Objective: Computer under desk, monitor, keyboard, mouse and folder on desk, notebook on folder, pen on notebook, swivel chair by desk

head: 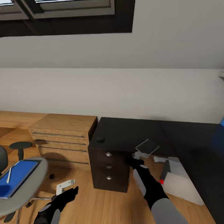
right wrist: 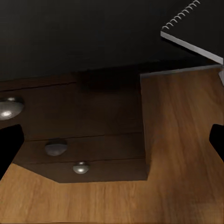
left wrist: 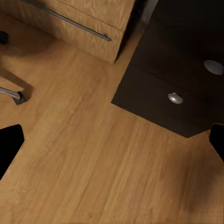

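The swivel chair [head: 31,183] stands at the lower left, its grey seat carrying the blue folder [head: 15,177] with a pale pen [head: 9,175] on it. The black desk [head: 130,130] spans centre to right. A small dark mouse [head: 100,139] sits near its left corner. The spiral notebook [head: 147,146] [right wrist: 191,30] overhangs the desk's front edge. The light grey computer [head: 180,183] with a red dot stands under the desk. My right gripper [head: 136,161] [right wrist: 112,144] is open just below the notebook. Over the floor by the chair, my left gripper [head: 72,191] [left wrist: 112,144] hangs open and empty.
A light wooden chest of drawers [head: 62,137] stands left of the desk's black drawers [head: 109,169] [left wrist: 175,98]. A small rounded black armrest [head: 20,145] is on the chair. The chair's chrome base leg [left wrist: 14,94] reaches over the wooden floor [left wrist: 93,163].
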